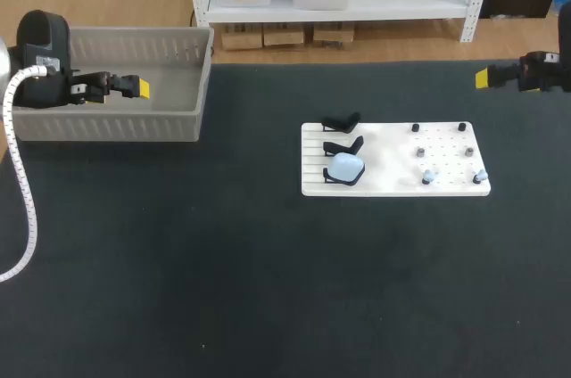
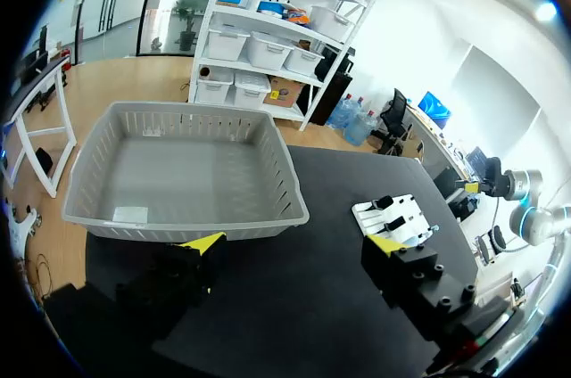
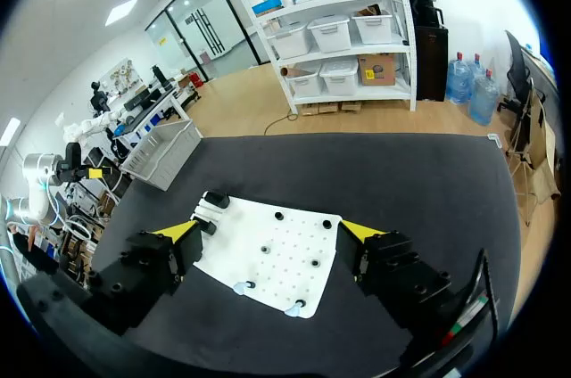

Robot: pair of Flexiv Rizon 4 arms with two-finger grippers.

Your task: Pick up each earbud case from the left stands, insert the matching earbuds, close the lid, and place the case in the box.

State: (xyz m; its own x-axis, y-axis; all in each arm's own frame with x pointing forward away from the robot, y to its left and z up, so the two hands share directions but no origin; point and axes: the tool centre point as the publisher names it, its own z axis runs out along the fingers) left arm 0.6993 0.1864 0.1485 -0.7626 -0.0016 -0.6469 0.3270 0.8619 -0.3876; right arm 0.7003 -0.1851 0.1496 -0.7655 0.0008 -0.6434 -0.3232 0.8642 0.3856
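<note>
A light blue earbud case [image 1: 346,167] sits on the nearest of three black stands at the left end of a white board [image 1: 393,164]. The other two stands [image 1: 341,133] hold nothing. Small earbuds stand on pegs at the board's right end: a light blue pair [image 1: 428,177]. My left gripper [image 1: 134,86] hangs open over the grey basket [image 1: 107,127], far left of the board. My right gripper [image 1: 486,78] is open at the far right, beyond the board. In the right wrist view the board [image 3: 285,249] lies ahead of my open gripper [image 3: 269,232].
The grey basket [image 2: 187,109] looks empty apart from a small label on its floor. In the left wrist view the board [image 2: 406,217] lies off beside one finger of my left gripper [image 2: 294,244]. Dark mat surrounds the board on all sides.
</note>
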